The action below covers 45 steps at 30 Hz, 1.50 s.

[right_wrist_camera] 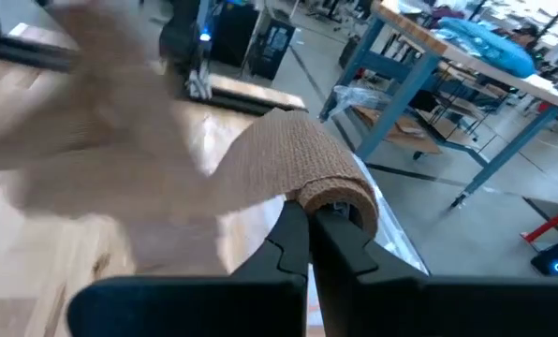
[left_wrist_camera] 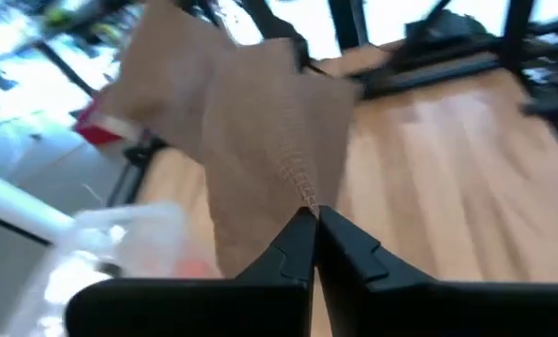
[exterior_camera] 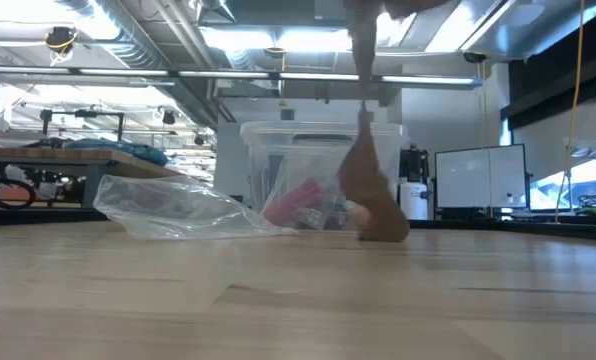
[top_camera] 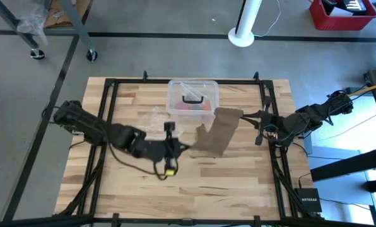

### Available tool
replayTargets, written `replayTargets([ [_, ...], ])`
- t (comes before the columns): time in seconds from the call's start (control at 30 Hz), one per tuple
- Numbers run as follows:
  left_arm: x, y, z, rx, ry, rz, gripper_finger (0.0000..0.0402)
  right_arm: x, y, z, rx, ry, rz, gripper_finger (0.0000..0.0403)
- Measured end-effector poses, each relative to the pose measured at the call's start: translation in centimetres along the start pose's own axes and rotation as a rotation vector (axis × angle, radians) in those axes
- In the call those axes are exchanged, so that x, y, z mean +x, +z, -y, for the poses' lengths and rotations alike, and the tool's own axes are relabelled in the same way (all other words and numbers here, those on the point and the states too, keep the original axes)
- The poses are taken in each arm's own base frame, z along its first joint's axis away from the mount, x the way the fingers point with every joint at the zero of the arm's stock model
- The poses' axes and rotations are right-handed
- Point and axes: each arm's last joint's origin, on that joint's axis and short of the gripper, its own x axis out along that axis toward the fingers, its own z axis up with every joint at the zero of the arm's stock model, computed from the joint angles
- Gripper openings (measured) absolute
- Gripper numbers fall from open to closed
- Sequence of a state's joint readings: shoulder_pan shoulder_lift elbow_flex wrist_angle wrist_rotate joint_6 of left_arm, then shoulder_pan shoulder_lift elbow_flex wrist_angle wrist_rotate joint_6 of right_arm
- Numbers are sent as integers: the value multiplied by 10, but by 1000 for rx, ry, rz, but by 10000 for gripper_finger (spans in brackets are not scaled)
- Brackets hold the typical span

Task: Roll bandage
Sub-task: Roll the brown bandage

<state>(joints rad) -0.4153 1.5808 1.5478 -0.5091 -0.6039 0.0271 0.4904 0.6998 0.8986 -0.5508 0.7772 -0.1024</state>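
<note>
Both hands clamped on the bandage above the table.

We see the left hand [left_wrist_camera: 315,217] pinched shut on the lower edge of the brown bandage [top_camera: 218,131], near the middle of the table [top_camera: 238,189]. The right hand [right_wrist_camera: 309,208] is closed on the rolled end at the strip's far side, by the right rail. The strip hangs slack between them, just beside the clear box [top_camera: 192,101] with the black handle. A clear plastic bag [exterior_camera: 173,208] lies left of the box.
</note>
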Motion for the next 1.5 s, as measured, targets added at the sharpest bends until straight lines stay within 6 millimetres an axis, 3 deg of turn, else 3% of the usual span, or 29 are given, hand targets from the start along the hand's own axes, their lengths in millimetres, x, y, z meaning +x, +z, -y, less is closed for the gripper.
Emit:
replayTargets([
  [0.1, 13, -13, 21, -50, -22, -39, 12, -1, 7, 2, 45, -16, 53, 5],
  [0.23, 49, -36, 42, -57, -11, -87, 22, -2, 19, 4, 49, -31, 150, 5],
  [0.43, 84, -51, 45, -180, -27, -148, 92, 0, 31, 2, 23, -29, 246, 5],
  [0.53, 88, -55, 41, -239, -73, -195, 146, 0, 32, 2, 28, -9, 264, 5],
  [0.63, 81, -54, 34, -241, -146, -275, 190, -1, 33, 2, 27, 6, 269, 5],
  [0.8, 40, -23, 9, -297, -150, -360, 221, -1, 32, 1, 11, 42, 278, 5],
  [0.9, 19, -6, -6, -302, -65, -311, 223, -1, 33, -1, 4, 122, 303, 5],
  [1.03, 7, 7, -16, -189, 87, -183, 223, 0, 34, -10, 0, 311, 348, 5],
  [1.33, 18, 30, -8, -21, 49, 28, 223, -1, 28, -21, 54, 621, 396, 5],
  [1.5, 31, 34, 1, 75, 56, 91, 223, 10, 17, -32, 96, 665, 452, 5],
])
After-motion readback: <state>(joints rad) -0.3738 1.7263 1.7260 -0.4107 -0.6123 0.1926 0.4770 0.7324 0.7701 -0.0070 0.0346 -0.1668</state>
